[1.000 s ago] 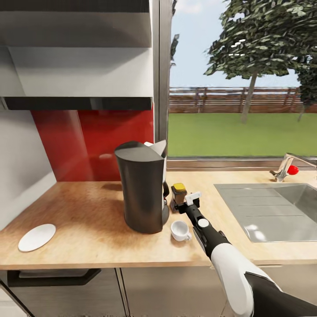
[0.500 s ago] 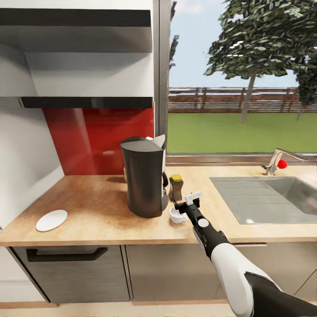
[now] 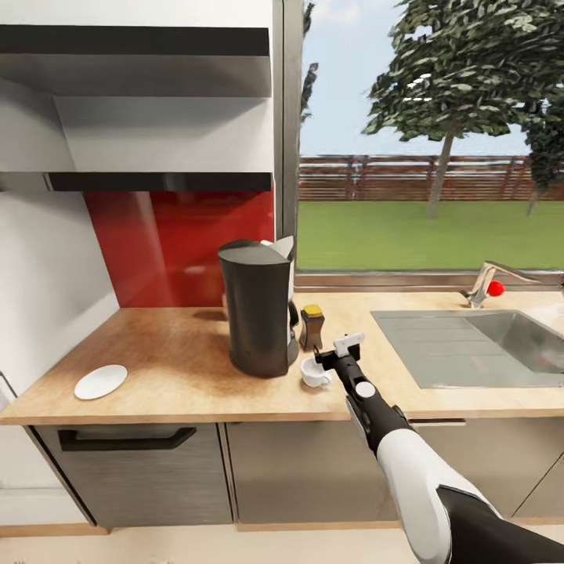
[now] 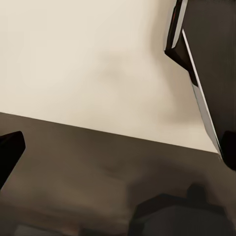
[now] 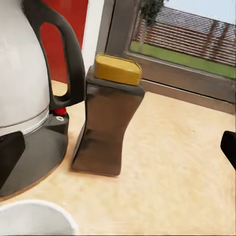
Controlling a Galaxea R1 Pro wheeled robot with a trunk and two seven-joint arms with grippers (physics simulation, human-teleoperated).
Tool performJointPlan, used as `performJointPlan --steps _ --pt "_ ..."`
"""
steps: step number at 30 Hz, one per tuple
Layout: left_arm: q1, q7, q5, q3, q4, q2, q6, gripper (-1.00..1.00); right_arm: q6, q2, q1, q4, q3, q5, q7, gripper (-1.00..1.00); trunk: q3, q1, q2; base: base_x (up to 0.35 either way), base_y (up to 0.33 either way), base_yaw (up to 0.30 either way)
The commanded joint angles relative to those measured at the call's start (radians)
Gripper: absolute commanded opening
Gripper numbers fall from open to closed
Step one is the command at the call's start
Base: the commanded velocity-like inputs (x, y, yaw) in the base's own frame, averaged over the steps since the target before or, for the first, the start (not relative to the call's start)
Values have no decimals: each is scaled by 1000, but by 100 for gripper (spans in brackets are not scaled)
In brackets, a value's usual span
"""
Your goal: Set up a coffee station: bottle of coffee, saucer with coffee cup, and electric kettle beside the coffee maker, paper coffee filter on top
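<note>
Now my right gripper (image 3: 329,362) hangs with its fingers spread apart over the countertop (image 3: 172,368), just above the coffee cup (image 3: 314,374), holding nothing. The bottle of coffee (image 3: 312,327) stands upright just beyond, beside the coffee maker (image 3: 258,309). The saucer (image 3: 100,381) lies well apart near the counter's left end. My left gripper's fingers (image 4: 204,83) also stand apart, empty.
</note>
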Motion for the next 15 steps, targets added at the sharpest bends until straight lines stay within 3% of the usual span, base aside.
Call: performJointPlan --steps 1,2,6,12,15 --pt "0 2 1 8 -2 0 4 100 -5 1 -1 -6 -9 6 4 100 -1 0 -1 -325 0 0" --pt "-1 2 1 7 -3 0 2 100 -5 1 -1 -13 -10 5 3 100 -1 0 -1 -332 0 0" --pt "-2 1 -1 5 -4 1 -7 100 -5 -41 -1 -16 -11 3 3 100 -1 0 -1 -334 0 0" --pt "-3 0 -2 3 -5 4 -12 100 -1 -62 4 -11 -13 3 -5 100 -1 0 -1 -307 0 0" --pt "-4 0 -3 2 -7 6 -13 100 0 -76 30 -7 -80 4 -21 100 -1 0 -1 -170 0 0"
